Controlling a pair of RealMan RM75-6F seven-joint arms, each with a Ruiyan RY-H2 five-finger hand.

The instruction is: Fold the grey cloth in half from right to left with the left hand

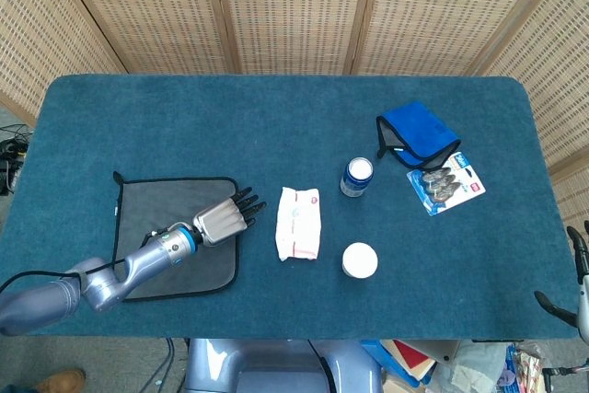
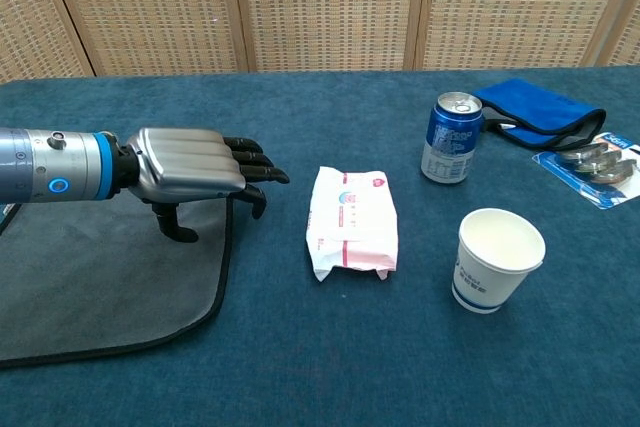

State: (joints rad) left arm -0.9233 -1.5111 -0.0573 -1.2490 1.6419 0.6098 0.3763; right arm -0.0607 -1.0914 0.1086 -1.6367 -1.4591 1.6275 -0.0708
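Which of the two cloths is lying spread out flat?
The grey cloth with black edging, under the left robot hand, lies flat and unfolded. The blue cloth at the far right is bunched up.

The table (image 1: pixel 276 108), covered edge to edge in dark teal felt, carries a grey cloth (image 1: pixel 152 204) with black trim lying flat at its left front. Near the middle lie a white and pink tissue pack (image 1: pixel 298 223), a blue drink can (image 1: pixel 357 177) standing upright and a white paper cup (image 1: pixel 360 260) in front of the can. Toward the right rear sits a folded blue cloth (image 1: pixel 419 133), with a blister pack (image 1: pixel 446 184) of metal pieces just in front of it.
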